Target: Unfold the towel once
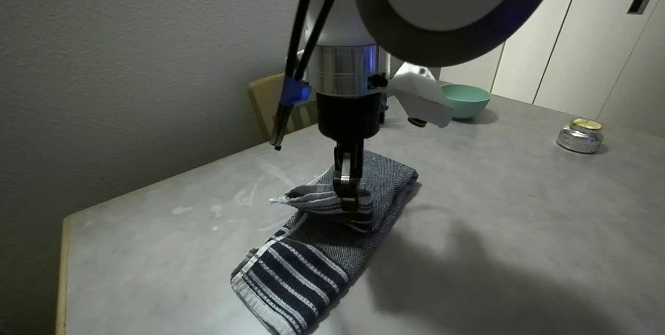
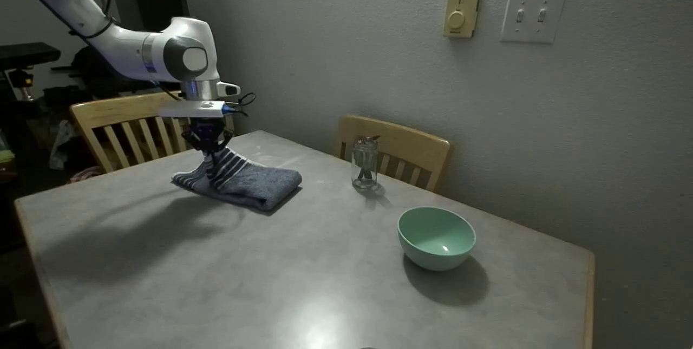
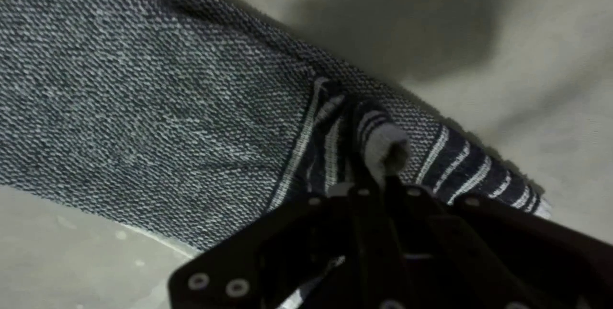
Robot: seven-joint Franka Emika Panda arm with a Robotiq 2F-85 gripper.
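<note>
In an exterior view, towel (image 1: 332, 246) partly hidden behind gripper (image 1: 349, 204), bowl (image 1: 467, 100) partly behind camera (image 1: 423, 95), arm (image 1: 447, 0) cropped above.

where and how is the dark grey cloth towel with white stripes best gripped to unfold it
Pinch the towel by its upper striped end, coming straight down from above: that end stands raised in a loose fold over the lower layer, so it can likely be pinched alone. The black gripper points down there and seems shut on it.
</note>
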